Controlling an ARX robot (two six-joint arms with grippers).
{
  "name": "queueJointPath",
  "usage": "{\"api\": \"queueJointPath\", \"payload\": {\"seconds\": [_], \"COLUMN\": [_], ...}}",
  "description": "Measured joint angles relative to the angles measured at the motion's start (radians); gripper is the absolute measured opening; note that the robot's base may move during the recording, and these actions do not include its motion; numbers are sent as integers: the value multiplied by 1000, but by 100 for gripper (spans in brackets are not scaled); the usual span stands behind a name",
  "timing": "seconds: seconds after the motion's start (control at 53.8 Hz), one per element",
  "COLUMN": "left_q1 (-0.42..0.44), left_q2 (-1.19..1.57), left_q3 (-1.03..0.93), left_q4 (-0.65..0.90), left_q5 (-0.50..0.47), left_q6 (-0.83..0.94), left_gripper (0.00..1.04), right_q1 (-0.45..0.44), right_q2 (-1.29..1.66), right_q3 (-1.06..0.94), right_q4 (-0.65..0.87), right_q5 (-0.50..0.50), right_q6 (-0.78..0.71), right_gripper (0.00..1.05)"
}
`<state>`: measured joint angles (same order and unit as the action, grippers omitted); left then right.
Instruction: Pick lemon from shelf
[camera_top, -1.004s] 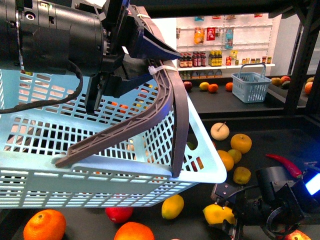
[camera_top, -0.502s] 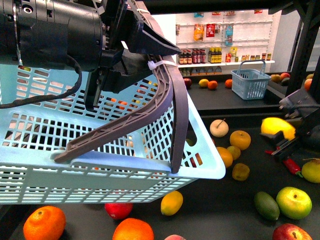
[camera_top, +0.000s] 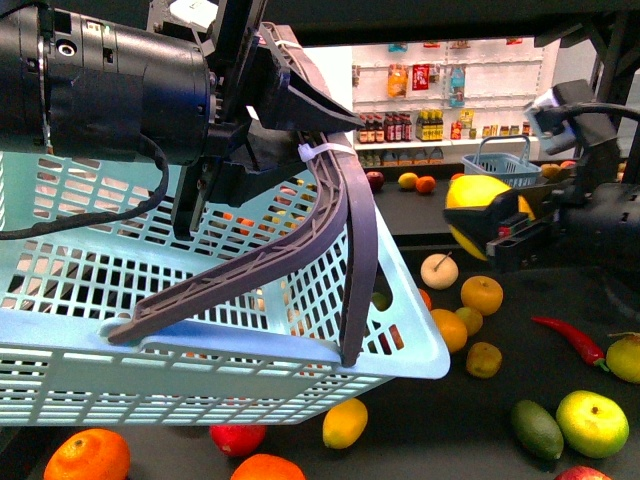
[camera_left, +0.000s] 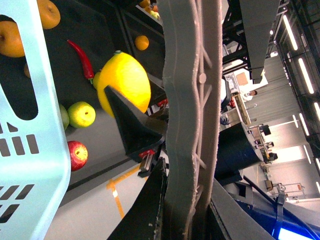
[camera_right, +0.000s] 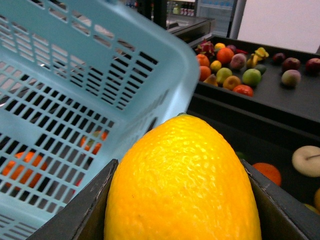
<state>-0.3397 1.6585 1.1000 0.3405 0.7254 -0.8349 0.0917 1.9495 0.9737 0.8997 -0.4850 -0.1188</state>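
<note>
Dark shelf tray (camera_top: 440, 420) down low and closest, with loose fruit along the front: an orange (camera_top: 86, 455), a red apple (camera_top: 238, 437), a small yellow fruit (camera_top: 344, 422), a dark green avocado (camera_top: 537, 428) and a green-yellow apple (camera_top: 591, 422). Bare black tray between the small yellow fruit and the avocado, so some open room there.

Just above, filling the left half, a big light blue basket (camera_top: 150, 320), tilted, with the right corner hanging over the tray and clear of the fruit under it. Up high, the left gripper (camera_top: 285, 130), clamped tight on the grey handle (camera_top: 345, 250). Fat black left arm lying about level across the top left corner.

Right of the basket, a gap of open air, then the lemon (camera_top: 478, 195). Bright yellow, up in the air over the tray, near the basket's rim but apart from it. Squeezed between the two black fingers (camera_right: 82, 212) of the right gripper (camera_top: 500, 232), one on each side. Right arm reaching in from the right edge, about level, pointing toward the basket.

Further back on the tray, a red chili (camera_top: 570, 340), some orange-yellow fruits (camera_top: 482, 294) and a pale round fruit (camera_top: 439, 270), close together under the lemon.

Far away, a small grey-blue basket (camera_top: 505, 165) on another dark tray, and white shelves of bottles (camera_top: 420, 120) at the very back
</note>
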Motion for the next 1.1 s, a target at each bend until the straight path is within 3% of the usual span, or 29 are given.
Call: {"api": "queueJointPath", "payload": {"seconds": [0.446,0.744,0.967,1.097], "left_q1": [0,0,0,0], "left_q2": [0,0,0,0], "left_q3": [0,0,-3,-3], "left_q4": [0,0,0,0], "left_q5": [1,4,-4,-4], "left_q6": [0,-3,0,-5], "left_gripper": [12,12,12,12], "right_q1": [140,150,60,-87], "right_q2": [42,48,39,18], "right_q3": [18,37,55,86], "right_q4": [-74,-73,-38,-24], "right_q5": [78,78,67,42], "right_q6": [13,83,153,171], "right_gripper": [64,104,102,102]}}
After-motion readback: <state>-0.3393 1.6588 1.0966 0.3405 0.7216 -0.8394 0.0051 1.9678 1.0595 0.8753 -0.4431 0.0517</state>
